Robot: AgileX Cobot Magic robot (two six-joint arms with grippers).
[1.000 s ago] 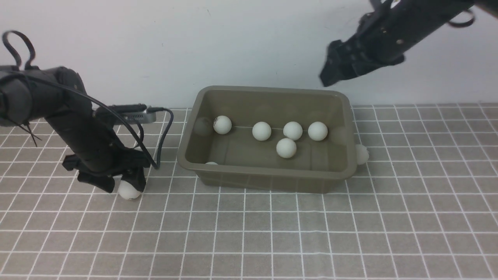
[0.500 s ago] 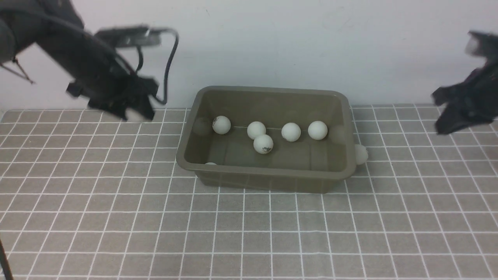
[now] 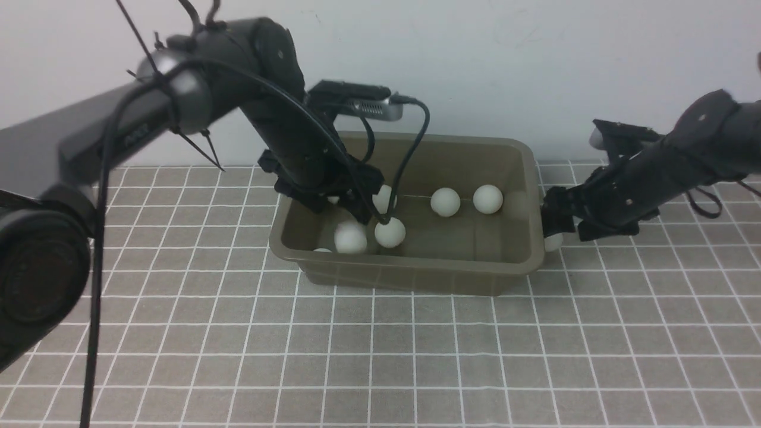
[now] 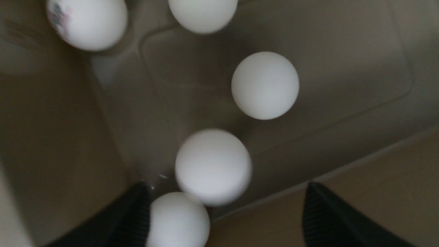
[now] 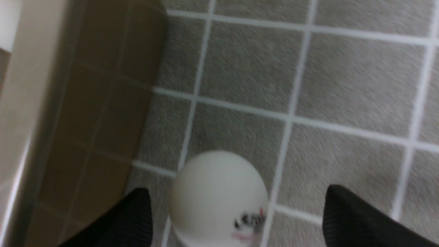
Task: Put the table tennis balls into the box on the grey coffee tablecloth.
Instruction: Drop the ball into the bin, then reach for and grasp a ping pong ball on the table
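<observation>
The olive-brown box [image 3: 410, 276] stands on the grey coffee tablecloth [image 3: 416, 356] and holds several white table tennis balls [image 3: 446, 202]. My left gripper [image 3: 348, 214] hangs open over the box's left part. A blurred ball [image 3: 351, 238] is just below it, free of the fingers. In the left wrist view the open left gripper [image 4: 227, 187] looks down on the box floor [image 4: 343, 61] and several balls [image 4: 264, 85]. My right gripper [image 3: 565, 229] is open, low beside the box's right wall. One lettered ball [image 5: 217, 199] lies on the cloth [image 5: 247, 61] between its fingers [image 5: 346, 212], untouched.
A white wall rises right behind the box. The left arm's cable [image 3: 416, 142] loops over the box's back rim. The box's outer wall [image 5: 113, 103] is close beside the right gripper's ball.
My left arm lifted a ball from the cloth at the left, carried it over the box and opened; the ball drops. My right arm came down from high up to the ball beside the box.
</observation>
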